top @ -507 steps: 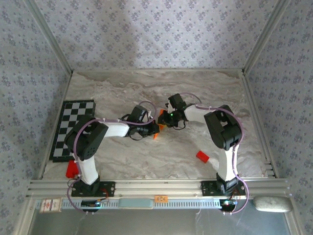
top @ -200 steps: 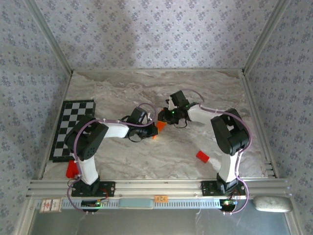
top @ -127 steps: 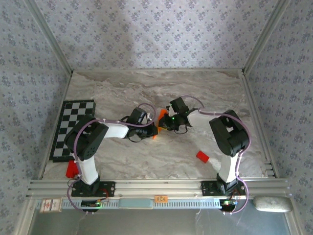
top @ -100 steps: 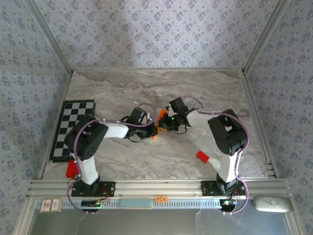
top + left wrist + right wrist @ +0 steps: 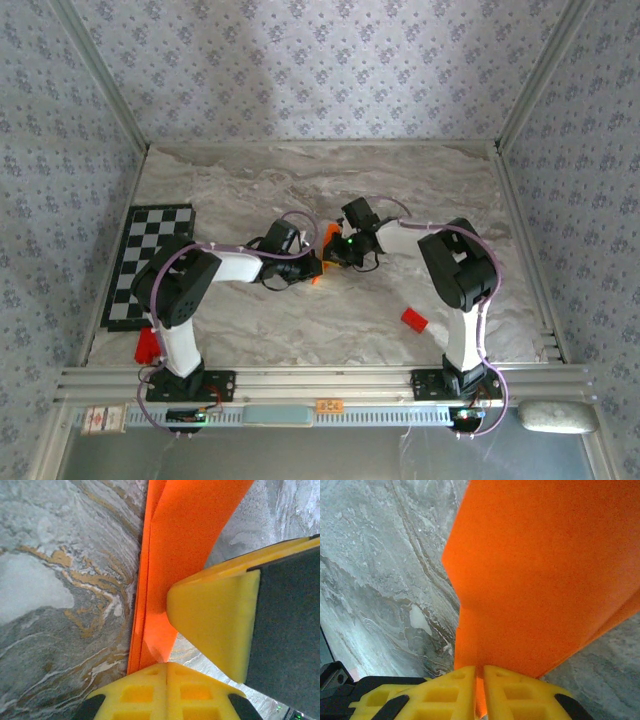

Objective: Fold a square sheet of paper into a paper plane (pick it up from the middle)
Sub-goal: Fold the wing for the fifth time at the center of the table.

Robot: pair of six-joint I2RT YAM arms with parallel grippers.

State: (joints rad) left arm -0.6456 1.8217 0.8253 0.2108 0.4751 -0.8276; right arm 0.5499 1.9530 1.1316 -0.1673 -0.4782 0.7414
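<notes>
Marble-look bench (image 5: 250,330) inside a wallpapered booth. Around the middle, the folded orange sheet (image 5: 545,570) is getting handled from both sides: the left pincer (image 5: 167,664) is clamping down on one edge, and the right pincer (image 5: 480,672) is slightly open around another. A red block (image 5: 414,320) is sitting well apart.

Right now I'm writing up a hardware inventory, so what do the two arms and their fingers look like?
Both the left arm and right arm have white links joined by bulky black housings, with lilac cables looped alongside. The fingers are bright yellow blocks with square recesses, on black bodies.
</notes>
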